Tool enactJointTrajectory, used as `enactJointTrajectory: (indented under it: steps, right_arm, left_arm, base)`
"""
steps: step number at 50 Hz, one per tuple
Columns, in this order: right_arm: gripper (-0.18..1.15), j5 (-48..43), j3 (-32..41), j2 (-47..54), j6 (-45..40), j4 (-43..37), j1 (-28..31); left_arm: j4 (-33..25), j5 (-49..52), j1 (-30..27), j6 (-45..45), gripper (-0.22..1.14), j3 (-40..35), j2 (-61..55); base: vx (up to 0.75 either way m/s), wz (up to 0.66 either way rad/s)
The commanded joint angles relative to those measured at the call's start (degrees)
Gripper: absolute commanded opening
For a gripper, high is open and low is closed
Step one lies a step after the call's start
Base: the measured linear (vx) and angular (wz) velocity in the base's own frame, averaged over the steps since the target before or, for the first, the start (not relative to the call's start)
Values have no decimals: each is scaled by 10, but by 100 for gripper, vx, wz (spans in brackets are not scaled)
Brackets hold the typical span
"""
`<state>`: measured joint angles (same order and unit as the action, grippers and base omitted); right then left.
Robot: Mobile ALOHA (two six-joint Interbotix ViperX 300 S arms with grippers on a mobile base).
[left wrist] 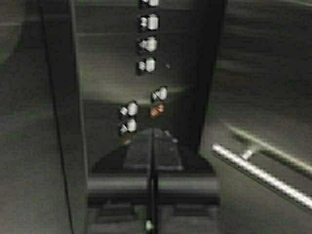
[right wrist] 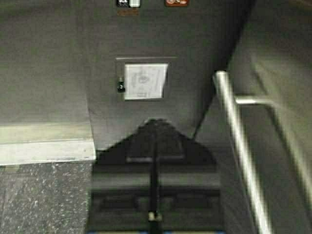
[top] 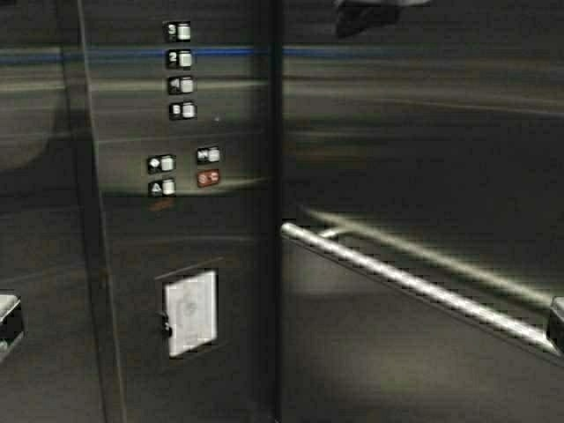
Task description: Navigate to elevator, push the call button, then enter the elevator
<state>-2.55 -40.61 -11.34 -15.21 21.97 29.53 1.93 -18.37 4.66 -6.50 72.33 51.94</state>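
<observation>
We are inside the elevator, facing a corner where dull brushed-steel walls meet. The call button is nowhere in any view; what we see instead is the car's own button panel, a tall flat steel strip. On it, four small floor buttons run in a column, with a cluster of four more below, one of them red. Their markings are too blurred for us to read.

Lower on the panel sits a pale rectangular plate in a recessed frame, with a small dark knob at its edge; whatever is printed on it cannot be made out.

A round, polished metal handrail slants along the right-hand wall on short brackets, its near end cut off by the picture's edge. In the right wrist view a strip of speckled floor shows beside a bright metal sill.

In the high view, only slivers of the arms show at the two side edges. The left hand points at the button panel, its dark fingers pressed together along a thin seam. The right hand points toward the pale plate, fingers likewise together, gripping nothing.
</observation>
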Motion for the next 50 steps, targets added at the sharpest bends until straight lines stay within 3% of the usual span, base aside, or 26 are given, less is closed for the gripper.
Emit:
enactJointTrajectory:
  steps: [1,12,32,50]
  right_arm:
    - [6,-25,21,15,-3,-4,-1]
    - [6,-49,28,20,-24,-18,3]
    - [6,-34,-54,-89,-34,-18,8]
    - [6,-40,-39,-90,-38,-18,8]
  left_arm:
    - [-1,-2,1,-1,3,-9,11]
    - [-1,27,1,0,2,8,44]
    - [-20,53,1,-3,2,11,79]
    - [-24,53,1,-4,2,7,98]
  base:
    - [14,7]
    - [16,4]
    - [20,1]
    - [18,16]
